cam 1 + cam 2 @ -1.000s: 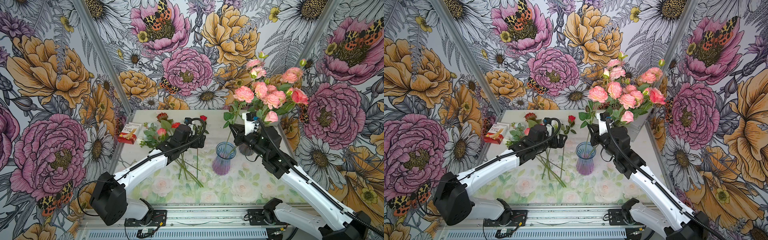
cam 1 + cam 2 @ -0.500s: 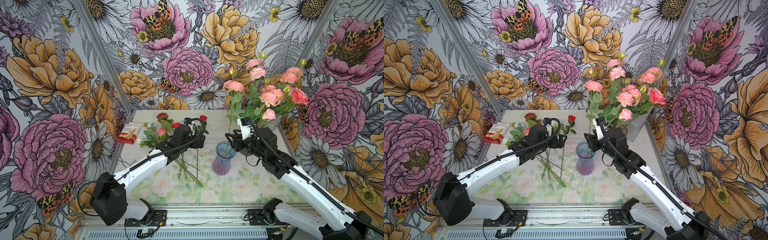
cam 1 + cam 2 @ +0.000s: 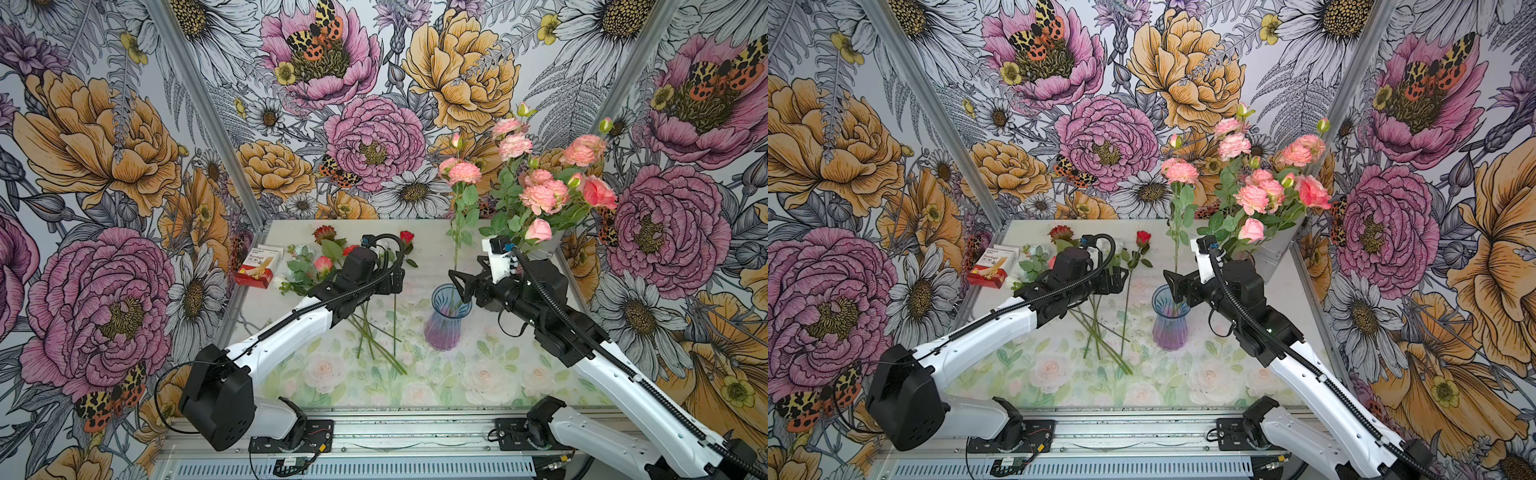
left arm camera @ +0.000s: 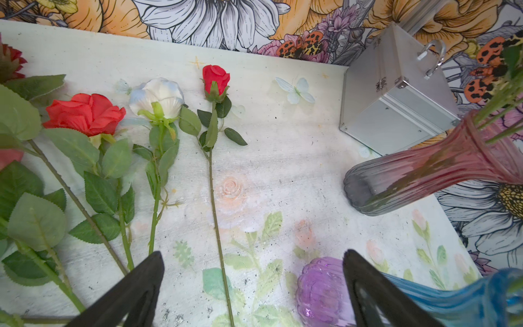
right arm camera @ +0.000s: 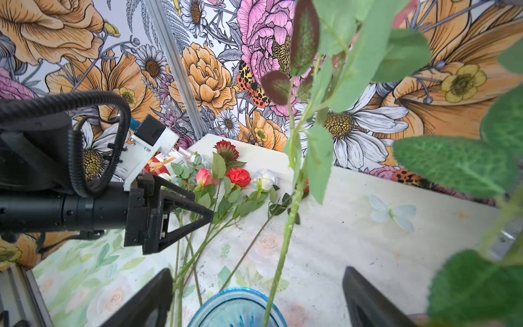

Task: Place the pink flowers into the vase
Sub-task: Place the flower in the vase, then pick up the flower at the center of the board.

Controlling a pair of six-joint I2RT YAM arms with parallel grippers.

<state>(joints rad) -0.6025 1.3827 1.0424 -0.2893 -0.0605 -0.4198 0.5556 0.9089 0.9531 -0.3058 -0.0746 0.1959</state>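
Right pincer (image 3: 459, 286): fingers spread wide and clamped on nothing. It hangs level with the vase's rim.
Vase (image 3: 446, 324): ribbed glass, blue at the top and purple at the base. It stands upright on the worktop (image 3: 536, 374), just below the right pincer's fingertips and between the two pincers.
Single pink spray (image 3: 462, 173): its stem is in the vase. In the right wrist view the stem (image 5: 284, 240) rises between the parted fingers and touches neither.
Pink flowers (image 3: 544, 195): the remaining bunch stands behind the right pincer, above its wrist, well apart from the left pincer.
Second vase (image 4: 424, 175): pinkish-grey glass holding green stems, beyond the blue one as seen from the left pincer, next to a silver case (image 4: 396, 93).
Left pincer (image 3: 395, 282): fingers apart and empty, hovering above stems that lie on the worktop.
Loose flowers: a red rose (image 4: 216, 80), a white rose (image 4: 158, 96) and a fuller red bloom (image 4: 85, 113) lie flat ahead of the left pincer's fingertips.
Red box (image 3: 257, 266): at the worktop's edge, behind the left pincer and far from the right one.
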